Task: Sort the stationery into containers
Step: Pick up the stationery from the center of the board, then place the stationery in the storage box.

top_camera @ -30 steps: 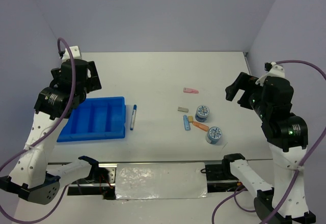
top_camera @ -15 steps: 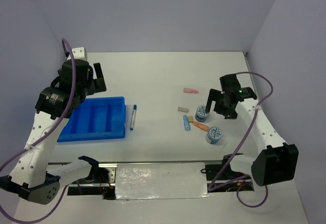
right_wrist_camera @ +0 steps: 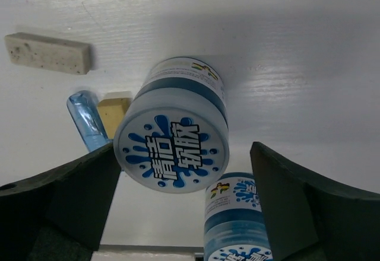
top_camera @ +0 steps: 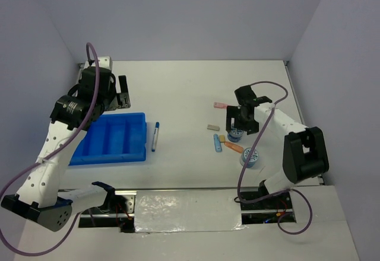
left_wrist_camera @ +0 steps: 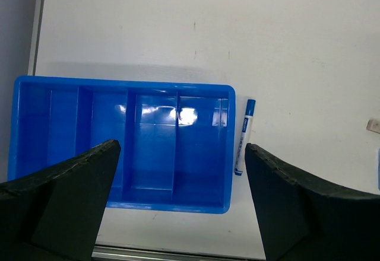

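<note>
Top external: from high at the near side, down over the whole bench (top_camera: 178,89). Left wrist: downward, above the blue tray (left_wrist_camera: 151,154). Right wrist: close over a round tub (right_wrist_camera: 172,145); both also appear overhead.

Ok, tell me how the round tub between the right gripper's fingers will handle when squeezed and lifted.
Standing on its flat end, the round tub probably slides rather than rolls if nudged. Its smooth curved wall may slip or twist between the right gripper's open fingers unless gripped across the middle. It looks rigid, so likely won't crush.
</note>
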`<state>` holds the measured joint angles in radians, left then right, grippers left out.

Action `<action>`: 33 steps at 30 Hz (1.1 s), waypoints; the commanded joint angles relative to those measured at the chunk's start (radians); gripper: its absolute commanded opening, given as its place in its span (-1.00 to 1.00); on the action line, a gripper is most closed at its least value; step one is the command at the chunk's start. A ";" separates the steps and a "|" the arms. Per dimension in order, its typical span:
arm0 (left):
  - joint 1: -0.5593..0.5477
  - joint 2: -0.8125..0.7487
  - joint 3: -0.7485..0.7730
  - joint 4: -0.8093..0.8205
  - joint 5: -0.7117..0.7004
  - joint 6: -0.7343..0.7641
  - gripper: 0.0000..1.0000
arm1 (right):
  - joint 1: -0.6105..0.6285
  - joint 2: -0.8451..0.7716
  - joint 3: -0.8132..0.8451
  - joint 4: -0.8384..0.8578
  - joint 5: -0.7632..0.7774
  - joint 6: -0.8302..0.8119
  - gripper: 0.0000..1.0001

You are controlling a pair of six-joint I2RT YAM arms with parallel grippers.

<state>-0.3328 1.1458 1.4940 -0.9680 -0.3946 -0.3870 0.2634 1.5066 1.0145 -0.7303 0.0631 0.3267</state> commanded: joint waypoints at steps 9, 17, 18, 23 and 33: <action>-0.005 -0.031 -0.021 -0.001 -0.020 0.034 0.99 | 0.031 -0.018 0.074 0.057 0.060 -0.025 -0.20; -0.005 -0.041 -0.014 -0.005 -0.050 -0.038 0.99 | 0.250 -0.123 0.369 0.032 -0.035 0.078 -0.24; -0.005 -0.040 -0.002 -0.018 -0.065 -0.062 0.99 | 0.276 -0.100 0.386 0.116 -0.206 0.101 -0.23; -0.003 -0.032 0.124 -0.197 -0.219 -0.380 0.99 | 0.502 0.179 0.562 0.330 -0.368 0.222 -0.27; -0.003 -0.182 0.066 -0.069 -0.093 -0.464 0.99 | 0.677 0.651 1.134 0.298 -0.301 0.256 -0.26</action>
<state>-0.3328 0.9833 1.5650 -1.0836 -0.5236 -0.8120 0.9291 2.1361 1.9831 -0.4427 -0.2665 0.5690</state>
